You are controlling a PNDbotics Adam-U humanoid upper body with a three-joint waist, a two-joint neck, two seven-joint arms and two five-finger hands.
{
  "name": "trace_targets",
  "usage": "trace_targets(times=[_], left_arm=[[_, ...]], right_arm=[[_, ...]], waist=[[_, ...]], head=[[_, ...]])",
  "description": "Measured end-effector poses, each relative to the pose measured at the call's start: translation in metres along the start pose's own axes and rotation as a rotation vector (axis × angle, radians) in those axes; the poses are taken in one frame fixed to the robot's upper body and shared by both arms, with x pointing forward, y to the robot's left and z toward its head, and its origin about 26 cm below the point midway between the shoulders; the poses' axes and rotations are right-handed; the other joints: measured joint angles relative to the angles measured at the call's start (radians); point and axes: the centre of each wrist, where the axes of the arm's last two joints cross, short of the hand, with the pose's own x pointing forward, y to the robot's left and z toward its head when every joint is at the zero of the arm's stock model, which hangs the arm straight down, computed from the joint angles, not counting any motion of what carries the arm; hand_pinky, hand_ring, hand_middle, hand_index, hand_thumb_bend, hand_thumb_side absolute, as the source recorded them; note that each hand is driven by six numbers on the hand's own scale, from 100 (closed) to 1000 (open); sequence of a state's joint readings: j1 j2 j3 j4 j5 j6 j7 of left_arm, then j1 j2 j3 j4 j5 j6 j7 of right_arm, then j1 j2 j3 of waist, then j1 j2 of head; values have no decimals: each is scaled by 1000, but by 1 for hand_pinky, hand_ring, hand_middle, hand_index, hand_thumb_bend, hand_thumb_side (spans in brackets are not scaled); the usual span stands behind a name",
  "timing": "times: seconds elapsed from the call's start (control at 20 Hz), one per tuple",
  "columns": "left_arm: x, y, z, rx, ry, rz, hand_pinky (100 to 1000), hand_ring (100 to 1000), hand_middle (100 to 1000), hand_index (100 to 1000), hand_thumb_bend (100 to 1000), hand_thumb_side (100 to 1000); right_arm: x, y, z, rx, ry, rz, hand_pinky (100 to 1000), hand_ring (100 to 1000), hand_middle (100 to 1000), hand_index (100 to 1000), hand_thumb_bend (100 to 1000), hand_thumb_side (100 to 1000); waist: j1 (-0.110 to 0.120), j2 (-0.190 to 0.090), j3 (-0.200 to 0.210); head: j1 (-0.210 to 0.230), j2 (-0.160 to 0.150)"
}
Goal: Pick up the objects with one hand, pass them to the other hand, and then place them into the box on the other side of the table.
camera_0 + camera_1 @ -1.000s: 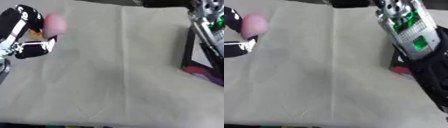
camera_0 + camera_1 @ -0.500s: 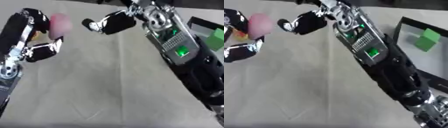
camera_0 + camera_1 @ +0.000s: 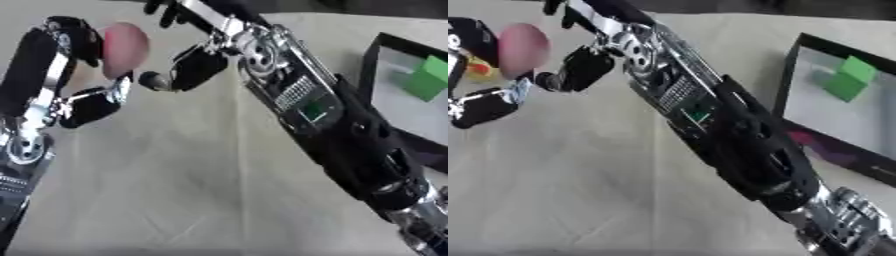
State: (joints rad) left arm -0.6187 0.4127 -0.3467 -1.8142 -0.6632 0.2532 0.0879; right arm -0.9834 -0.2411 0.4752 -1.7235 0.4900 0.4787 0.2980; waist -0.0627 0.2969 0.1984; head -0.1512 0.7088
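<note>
A pink rounded object [image 3: 124, 48] is held up at the upper left, with my left hand [image 3: 79, 75] shut on it, fingers behind it and thumb below. My right hand [image 3: 188, 62] reaches across from the right, open, its thumb tip close to the pink object's lower right side; whether it touches is unclear. The black box [image 3: 394, 107] lies at the right edge with a green block [image 3: 429, 77] inside.
A beige cloth [image 3: 175, 190] covers the table. A small yellow and red thing [image 3: 479, 70] shows behind my left hand. A purple item [image 3: 824, 145] lies by the box's near wall. My right forearm [image 3: 332, 130] crosses the middle diagonally.
My right arm has swung in from the right and its hand has closed the distance to the pink object. The left hand keeps holding the object; the camera has shifted.
</note>
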Motion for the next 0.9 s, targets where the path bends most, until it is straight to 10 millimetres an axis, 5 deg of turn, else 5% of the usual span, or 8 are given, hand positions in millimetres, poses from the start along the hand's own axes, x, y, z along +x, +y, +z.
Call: trace_targets(times=[0.65, 0.8, 0.9], left_arm=[[3, -8, -1, 5, -32, 7, 535, 429, 408, 434, 100, 100], [2, -9, -1, 5, -31, 5, 536, 429, 408, 435, 100, 100], [1, -10, -2, 3, -32, 5, 536, 428, 408, 435, 100, 100]], right_arm=[[-7, 15, -11, 15, 43, -65, 811, 722, 734, 853, 404, 100], [-7, 18, -12, 20, 44, -87, 808, 709, 662, 792, 287, 100], [-6, 21, -14, 24, 45, -108, 808, 691, 563, 705, 126, 100]], waist=[[-7, 0, 11], [-7, 1, 12], [-7, 1, 13]], head=[[-13, 0], [-14, 0], [-14, 0]])
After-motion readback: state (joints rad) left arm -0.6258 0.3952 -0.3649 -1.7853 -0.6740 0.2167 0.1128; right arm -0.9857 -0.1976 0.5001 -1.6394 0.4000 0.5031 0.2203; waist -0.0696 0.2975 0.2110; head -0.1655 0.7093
